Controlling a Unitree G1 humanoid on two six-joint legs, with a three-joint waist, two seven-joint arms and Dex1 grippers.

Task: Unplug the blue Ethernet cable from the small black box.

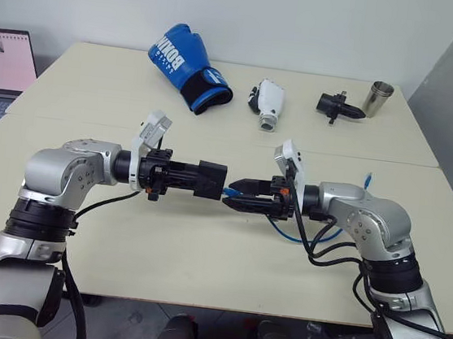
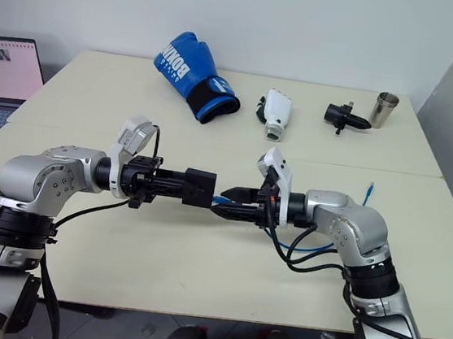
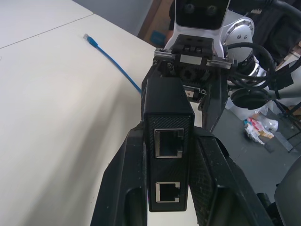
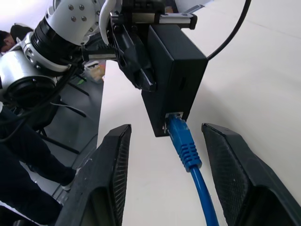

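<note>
Box [image 1: 210, 179], one, matte black and rectangular, is clamped between the closed fingers of the left gripper [image 1: 201, 179] above the counter's [image 1: 201, 248] middle; two ports show on one end face. Cable [image 4: 186, 146], one, thin, blue and ribbed at its boot, is still plugged into the opposite face. The right gripper [image 4: 164, 160] has its fingers apart, one either side of the plug, not touching it. The cable's free end [image 1: 368, 179] lies near the right edge. Along the far edge: one blue glove [image 1: 186, 67], one white gadget [image 1: 267, 103], one black gadget [image 1: 335, 106], one steel cup [image 1: 377, 97].
</note>
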